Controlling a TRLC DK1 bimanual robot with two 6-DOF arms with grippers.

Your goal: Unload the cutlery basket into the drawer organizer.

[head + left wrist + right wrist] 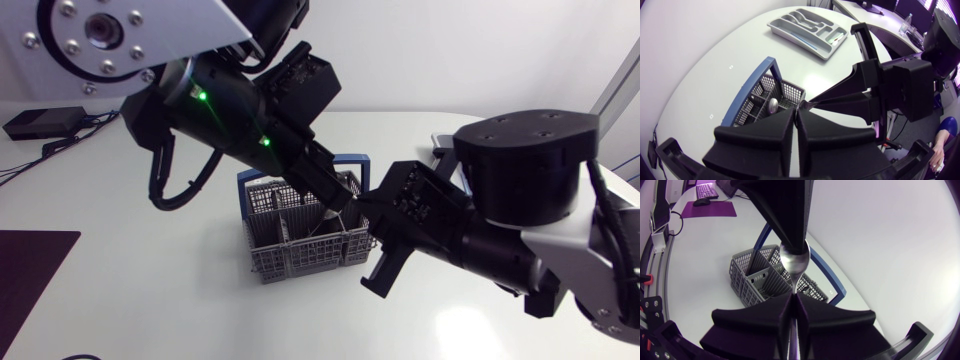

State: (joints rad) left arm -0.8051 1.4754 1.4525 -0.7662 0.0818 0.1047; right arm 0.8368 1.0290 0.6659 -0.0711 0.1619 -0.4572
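Closest to the lens, left arm (230, 120) slanting down from the upper left to the middle, left jaws clenched on the bowl end of a spoon (795, 262) just above the cutlery basket (285, 255). Opposite, right arm (500, 240) stretched in low from the right, right jaws nipped shut on the same spoon's handle (tips of both pairs nearly meeting). Well apart from the basket, drawer organizer (777, 25) near the curved far edge of the table (180, 310), bare white surface between the two.
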